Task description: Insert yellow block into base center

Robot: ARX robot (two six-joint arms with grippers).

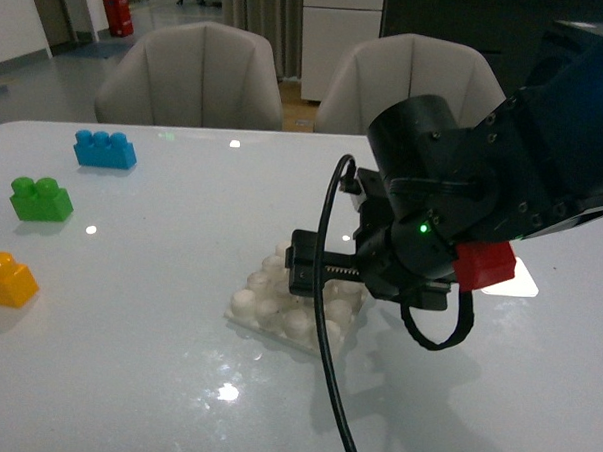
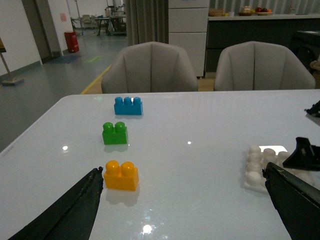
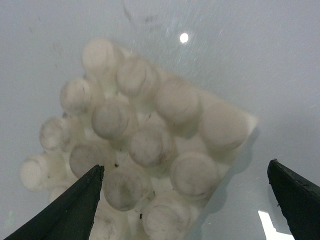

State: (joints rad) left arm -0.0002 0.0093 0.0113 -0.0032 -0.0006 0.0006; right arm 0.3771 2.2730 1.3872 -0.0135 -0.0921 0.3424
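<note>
Currently at the pre-grasp step: nothing has been picked up.

- Yellow block [image 2: 121, 175] sits upright on the table [image 2: 200, 125], studs up. It is nearest of a row of three, with the green brick [image 2: 115, 133] and the blue brick [image 2: 128, 106] beyond it. It is well apart from the base [image 2: 257, 167].
- Left gripper [image 2: 184, 172]: jaws spread wide, nothing held between them. One finger tip lies just beside the yellow block, and the block is within the gap, not outside it.
- Right gripper [image 3: 185, 167]: jaws also wide and empty, hanging directly over the base, whose studs fill its wrist view.

Judgement on the next move: the left gripper needs to shift sideways until the block sits centred between its fingers, then lower and close across the block's sides. The right arm [image 1: 462, 213] stands over the base and would probably have to clear off before the block can be carried to the centre studs.

View comparison:
- Front view shows the right arm covering much of the base, with the yellow block at the far left edge. It shows neither arm's jaws clearly, and the left arm not at all.
- Left wrist view alone gives the block-to-finger offset.
- Right wrist view alone shows the base's centre studs bare and unoccupied.
</note>
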